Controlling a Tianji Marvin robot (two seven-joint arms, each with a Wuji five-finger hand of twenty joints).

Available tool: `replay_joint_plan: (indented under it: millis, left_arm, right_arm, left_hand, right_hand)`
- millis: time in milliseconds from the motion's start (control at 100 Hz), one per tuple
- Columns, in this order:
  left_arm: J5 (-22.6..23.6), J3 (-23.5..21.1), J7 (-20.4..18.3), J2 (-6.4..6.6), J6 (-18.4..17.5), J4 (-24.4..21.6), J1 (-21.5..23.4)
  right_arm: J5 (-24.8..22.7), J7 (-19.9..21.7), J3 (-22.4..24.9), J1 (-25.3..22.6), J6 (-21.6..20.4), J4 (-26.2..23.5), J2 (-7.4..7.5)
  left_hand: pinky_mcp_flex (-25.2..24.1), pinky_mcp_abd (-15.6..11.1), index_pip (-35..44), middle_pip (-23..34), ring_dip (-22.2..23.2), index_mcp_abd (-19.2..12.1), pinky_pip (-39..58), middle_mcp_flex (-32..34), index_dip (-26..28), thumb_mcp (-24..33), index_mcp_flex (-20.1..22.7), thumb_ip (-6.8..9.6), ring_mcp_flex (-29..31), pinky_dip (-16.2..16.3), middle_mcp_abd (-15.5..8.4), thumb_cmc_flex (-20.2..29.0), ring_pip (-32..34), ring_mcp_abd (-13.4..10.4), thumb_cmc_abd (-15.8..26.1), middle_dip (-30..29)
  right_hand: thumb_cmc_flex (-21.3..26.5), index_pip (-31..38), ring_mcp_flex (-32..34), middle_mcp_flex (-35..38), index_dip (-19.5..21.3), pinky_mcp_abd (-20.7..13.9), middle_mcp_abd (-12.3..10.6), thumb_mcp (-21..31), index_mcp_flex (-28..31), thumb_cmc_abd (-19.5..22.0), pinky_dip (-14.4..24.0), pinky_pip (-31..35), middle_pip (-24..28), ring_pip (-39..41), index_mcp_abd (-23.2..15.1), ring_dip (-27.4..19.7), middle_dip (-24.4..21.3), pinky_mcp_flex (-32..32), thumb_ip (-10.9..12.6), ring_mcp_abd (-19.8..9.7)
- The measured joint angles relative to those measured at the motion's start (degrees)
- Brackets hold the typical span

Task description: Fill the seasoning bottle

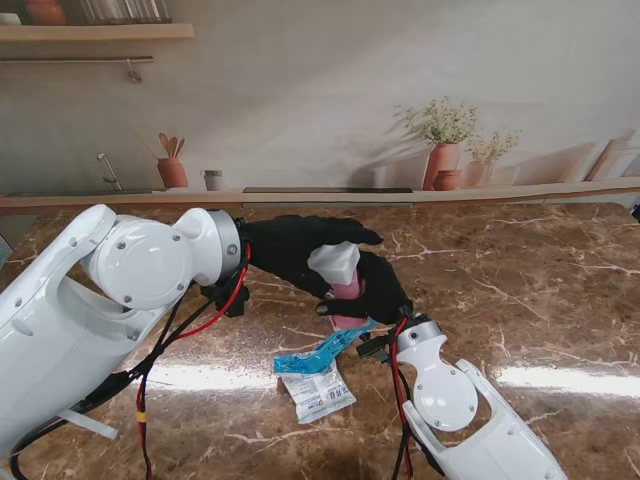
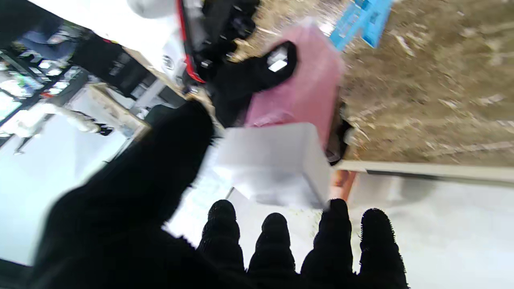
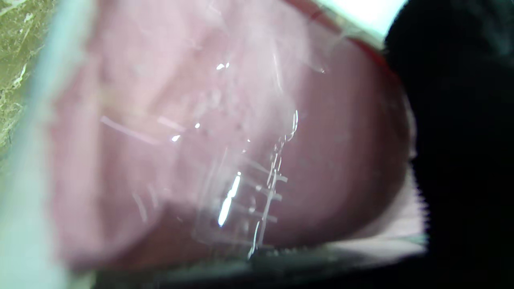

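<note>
**Both hands at the seasoning bottle, mid-table**

Stand view: the seasoning bottle, pink body with a white cap, is held upright above the marble table, about midway between the left and right edges. The right hand is wrapped round the pink body, fingers clamped on it. The left hand reaches in from the left, fingers open by the cap, not gripping it. A white packet with a blue clip on it lies flat on the table just nearer to me than the bottle, toward the near edge.

Left wrist view: blurred. The white cap sits just beyond the fingertips, with the thumb beside it. The pink body carries a black finger of the right hand across it. The blue clip shows on the table.

Right wrist view: the bottle's clear wall, pink inside, fills the frame, very close and out of focus. A black finger presses along one side.
</note>
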Motion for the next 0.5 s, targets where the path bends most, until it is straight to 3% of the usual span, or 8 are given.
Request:
replay_joint_plan:
  millis: [50, 90, 140, 180, 270, 390, 450, 500]
  left_arm:
    - [3.2, -0.7, 0.5, -0.18, 0.0, -0.4, 0.7]
    - [4.8, -1.2, 2.4, -0.4, 0.1, -0.6, 1.7]
    - [4.7, -1.3, 6.0, -0.64, 1.7, -0.8, 2.8]
    - [4.4, -1.1, 8.1, -0.86, 4.8, -1.1, 3.5]
    - [5.8, -0.2, 8.1, -1.07, 8.8, -1.8, 3.7]
    - [13.1, 1.4, 6.7, -1.09, 8.5, -2.2, 3.6]
    - [13.5, 1.7, 6.9, -1.11, 9.3, -2.3, 3.6]
    - [13.5, 2.3, 6.9, -1.1, 12.0, -2.5, 3.4]
  right_arm:
    - [0.0, 0.0, 0.0, 0.0, 0.0, 0.0, 0.0]
    - [0.0, 0.0, 0.1, 0.0, 0.0, 0.0, 0.0]
    - [0.0, 0.0, 0.1, 0.0, 0.0, 0.0, 0.0]
    - [0.0, 0.0, 0.1, 0.0, 0.0, 0.0, 0.0]
    - [0.0, 0.0, 0.1, 0.0, 0.0, 0.0, 0.0]
    - [0.0, 0.1, 0.3, 0.0, 0.0, 0.0, 0.0]
    - [0.0, 0.2, 0.4, -0.1, 0.0, 0.0, 0.0]
    - [0.0, 0.4, 0.5, -0.1, 0.0, -0.1, 0.03]
  left_hand:
    - [0.0, 0.4, 0.0, 0.0, -0.1, 2.2, 0.0, 0.0, -0.7, -13.1, 0.0, 1.55, 0.0, 0.0, 0.5, -2.6, 0.0, 0.0, 0.8, 0.0]
    - [0.0, 1.2, 0.0, 0.0, -0.1, 2.9, 0.0, 0.0, 0.5, -22.2, 0.0, 2.35, 0.3, 1.8, 1.1, -2.3, 0.2, 0.0, 3.3, 2.0]
    - [-0.6, 1.7, 0.0, 0.0, 0.6, 3.9, 0.0, 0.0, 3.8, -31.3, 0.0, 2.4, 0.8, 4.6, 1.2, -2.4, 0.7, 0.0, 7.1, 4.8]
    - [-0.6, 2.9, 0.0, 1.2, 1.7, 6.3, 1.2, 0.0, 5.7, -35.6, 0.0, 3.04, 2.2, 6.0, 3.3, -2.4, 1.7, 1.1, 8.5, 6.1]
    - [1.1, 5.2, 0.0, 5.1, 5.8, 10.0, 8.1, 3.4, 7.4, -39.0, 0.4, 3.04, 7.5, 8.4, 5.2, -5.1, 5.0, 2.3, 10.5, 9.0]
    - [5.3, 9.5, 0.1, 9.5, 12.7, 14.4, 21.4, 11.9, 8.4, -39.1, 9.0, 3.04, 16.3, 8.7, 6.8, -7.1, 10.8, 3.1, 10.2, 13.2]
    - [6.7, 10.7, 0.3, 12.1, 15.6, 14.8, 28.6, 15.4, 8.6, -40.3, 12.3, 3.08, 19.7, 6.5, 7.2, -8.6, 13.8, 3.7, 10.8, 15.2]
    - [7.5, 11.9, 0.8, 13.8, 17.3, 15.1, 32.3, 18.4, 8.6, -40.3, 14.3, 3.08, 22.0, 5.3, 8.0, -9.3, 15.6, 5.2, 11.3, 16.9]
  right_hand:
    - [0.0, 0.0, 0.0, 0.0, 0.0, 0.0, 0.0, 0.0, 0.0, 0.0, 0.0, 0.0, 0.0, 0.0, 0.0, 0.0, 0.0, 0.0, 0.0, 0.0]
    - [0.0, 0.0, 0.0, 0.0, 0.0, 0.0, 0.0, 0.0, 0.0, 0.0, 0.0, 0.0, 0.0, 0.0, 0.0, 0.0, 0.0, 0.0, 0.0, 0.0]
    - [0.0, 0.0, 0.0, 0.0, 0.0, 0.0, 0.0, 0.0, 0.0, 0.0, 0.0, 0.0, 0.0, 0.0, 0.0, 0.0, 0.0, 0.0, 0.0, 0.0]
    - [0.0, 0.0, 0.0, 0.0, 0.0, 0.0, 0.0, 0.0, 0.0, 0.0, 0.0, 0.0, 0.0, 0.1, 0.0, 0.0, 0.0, 0.0, 0.0, 0.0]
    - [0.0, 0.0, 0.0, 0.0, 0.0, 0.0, 0.0, 0.0, 0.0, 0.0, 0.0, 0.0, 0.0, 0.1, 0.1, 0.0, 0.0, 0.0, 0.0, 0.0]
    - [0.0, 0.0, 0.0, 0.0, 0.0, 0.0, 0.0, 0.0, 0.0, 0.0, 0.0, 0.0, 0.0, 0.2, 0.1, 0.0, 0.0, 0.0, 0.0, 0.0]
    - [0.0, 0.0, 0.0, 0.0, 0.0, 0.0, 0.0, 0.0, 0.0, 0.0, 0.0, 0.0, 0.0, 0.3, 0.1, 0.0, 0.0, 0.0, 0.0, 0.0]
    - [0.0, 0.0, 0.0, 0.0, 0.0, 0.0, 0.0, 0.0, 0.0, 0.0, 0.0, 0.0, 0.0, 0.4, 0.1, 0.0, 0.0, 0.0, 0.0, 0.0]
